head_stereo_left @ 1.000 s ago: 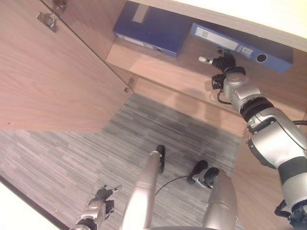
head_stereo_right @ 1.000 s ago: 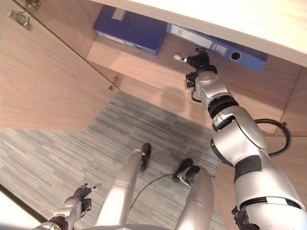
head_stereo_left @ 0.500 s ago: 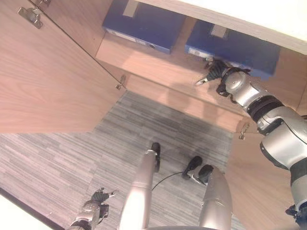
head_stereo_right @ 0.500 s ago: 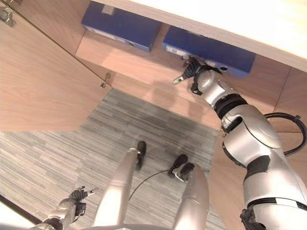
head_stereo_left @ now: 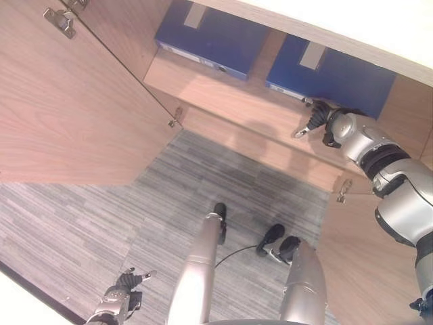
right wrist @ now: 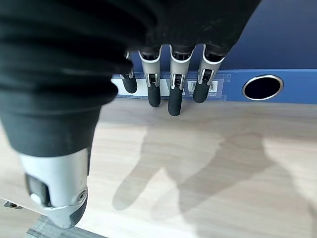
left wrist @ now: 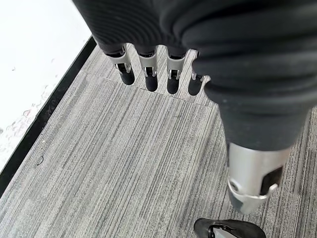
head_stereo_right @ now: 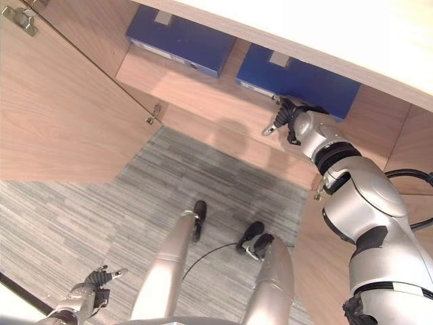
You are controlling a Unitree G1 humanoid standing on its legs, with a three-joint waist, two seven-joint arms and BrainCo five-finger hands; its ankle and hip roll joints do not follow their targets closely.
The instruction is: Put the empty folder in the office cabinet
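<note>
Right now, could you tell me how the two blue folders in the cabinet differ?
The left folder lies alone, nearer the open door; the right folder has the right hand with straight fingers at its spine. The right folder's spine shows a round finger hole. Both are blue and lie flat on the same shelf.

You see both blue folders, the right folder [head_stereo_left: 338, 74] and the left folder [head_stereo_left: 210, 37], with far ends hidden under the cabinet top [head_stereo_left: 338, 20], the open door [head_stereo_left: 61, 101] cropped, and the spine label [right wrist: 168, 85] partly covered by fingers [right wrist: 173, 99].
</note>
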